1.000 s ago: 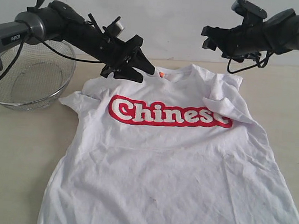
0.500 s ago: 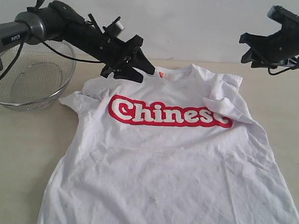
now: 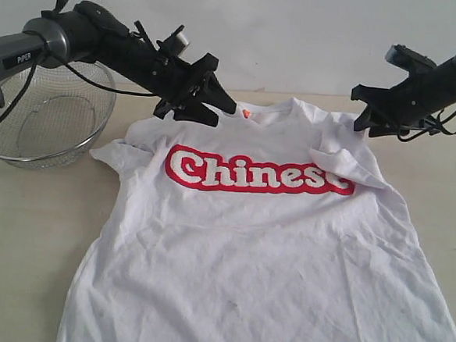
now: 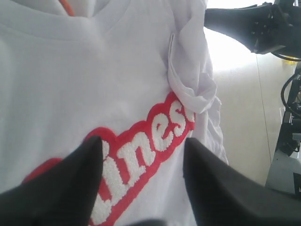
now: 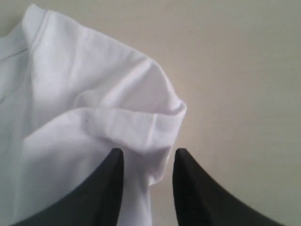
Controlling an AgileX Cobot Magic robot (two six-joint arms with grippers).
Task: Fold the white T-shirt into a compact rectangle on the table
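Lying front-up, white T-shirt (image 3: pixel 270 244), long axis near-far, collar far

The shirt (image 3: pixel 270 244) runs off the bottom edge of the exterior view, so its hem is out of sight. A folded sleeve (image 3: pixel 342 163) covers the end of the lettering (image 3: pixel 251 174). The left arm (image 3: pixel 104 39) hides part of the bowl (image 3: pixel 67 121), which the picture's edge also cuts. In the left wrist view, black fingers (image 4: pixel 61 188) mask the word's start, and the tag (image 4: pixel 69 6) is cropped.
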